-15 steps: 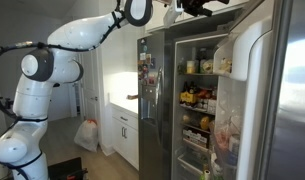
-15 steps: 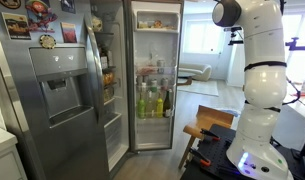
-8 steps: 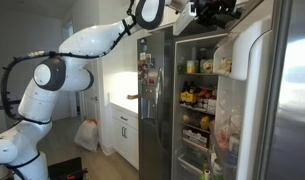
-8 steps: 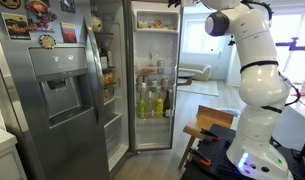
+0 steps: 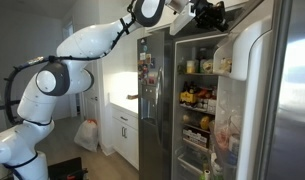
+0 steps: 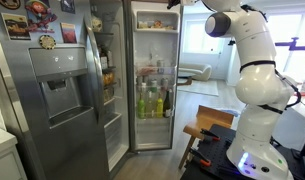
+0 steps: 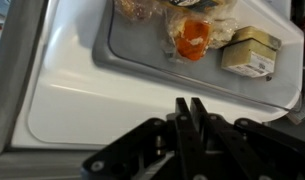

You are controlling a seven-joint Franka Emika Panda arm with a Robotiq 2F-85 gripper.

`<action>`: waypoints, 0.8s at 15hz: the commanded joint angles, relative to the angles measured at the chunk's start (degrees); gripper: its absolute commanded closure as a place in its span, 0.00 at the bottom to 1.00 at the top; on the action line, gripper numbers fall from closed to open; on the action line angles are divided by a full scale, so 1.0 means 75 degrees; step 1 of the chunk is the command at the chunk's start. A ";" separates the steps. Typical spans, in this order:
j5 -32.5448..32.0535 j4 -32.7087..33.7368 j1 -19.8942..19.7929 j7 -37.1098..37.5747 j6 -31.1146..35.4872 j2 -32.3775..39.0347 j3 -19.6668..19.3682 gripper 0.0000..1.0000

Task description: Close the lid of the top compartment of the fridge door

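— What is in the top compartment [image 7: 104, 50] of the fridge door [image 7: 82, 110]?
— The wrist view shows it through the see-through lid [image 7: 142, 50]: an orange item [image 7: 192, 38], a pale labelled box [image 7: 250, 52] beside it, and something brownish cut off by the frame edge. I cannot tell whether the lid sits fully down.
— And the pincer [image 7: 188, 103]?
— Nearly shut and still closing, its fingers slightly apart with nothing between them. It points at the white door panel beside the lid, and I cannot tell if it touches.
— What about from outside?
— In an exterior view the pincer [image 5: 205, 12] is a dark shape high by the fridge top, hard to make out. The arm [image 5: 92, 35] arches over to it. The shelves hold jars [image 5: 197, 66], and a white bag [image 5: 86, 133] lies on the floor. In an exterior view bottles [image 6: 152, 100] fill a middle shelf, and magnets [image 6: 37, 15] dot the closed door.
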 commanded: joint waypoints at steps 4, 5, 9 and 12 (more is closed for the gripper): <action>-0.0086 0.0614 -0.0077 0.0079 -0.0753 0.0323 -0.0040 1.00; -0.0074 0.0659 -0.0093 0.0087 -0.0742 0.0364 -0.0050 1.00; -0.0027 0.0814 -0.0173 0.0099 -0.0610 0.0472 -0.0047 1.00; -0.0482 0.1558 -0.0607 0.0348 -0.0652 0.0889 0.0626 1.00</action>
